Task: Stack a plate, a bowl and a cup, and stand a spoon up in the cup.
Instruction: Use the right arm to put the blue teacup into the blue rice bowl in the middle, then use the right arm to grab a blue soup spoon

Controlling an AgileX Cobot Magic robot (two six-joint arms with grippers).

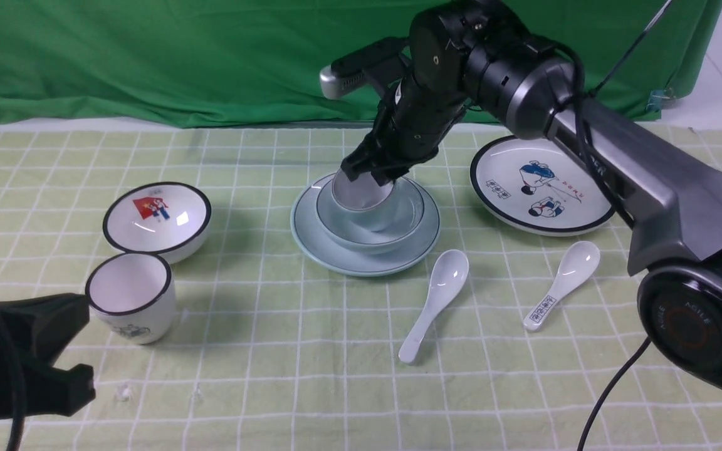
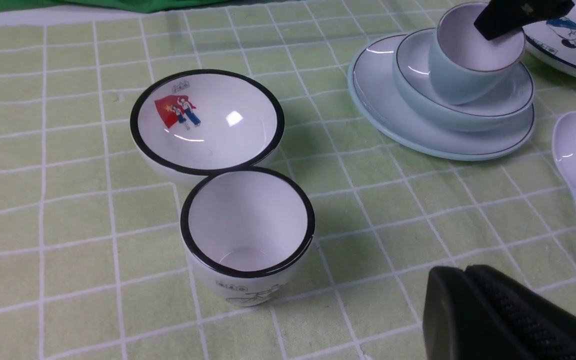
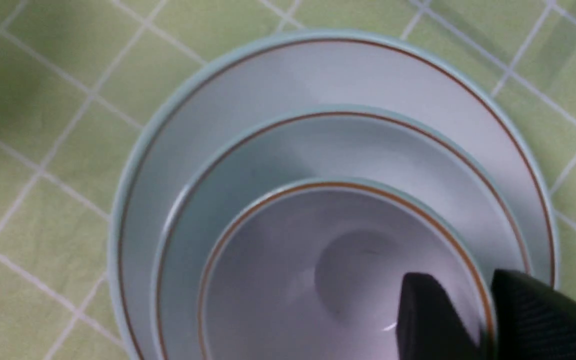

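The pale blue-green plate (image 1: 336,254) lies mid-table with the matching bowl (image 1: 411,219) on it. The cup (image 1: 361,194) is tilted inside the bowl. My right gripper (image 1: 376,172) is partly open around the cup's rim, one finger inside and one outside, as the right wrist view (image 3: 468,285) shows over the cup (image 3: 318,270), bowl (image 3: 318,145) and plate (image 3: 318,70). The plain white spoon (image 1: 436,297) lies on the cloth in front of the plate. My left gripper (image 2: 463,280) is shut and empty, raised at the near left (image 1: 82,344).
A white black-rimmed bowl (image 1: 157,216) and cup (image 1: 130,304) stand at the left, close to my left gripper. A cartoon plate (image 1: 543,185) lies at the right, with a marked-handle spoon (image 1: 561,282) in front of it. A green curtain hangs behind.
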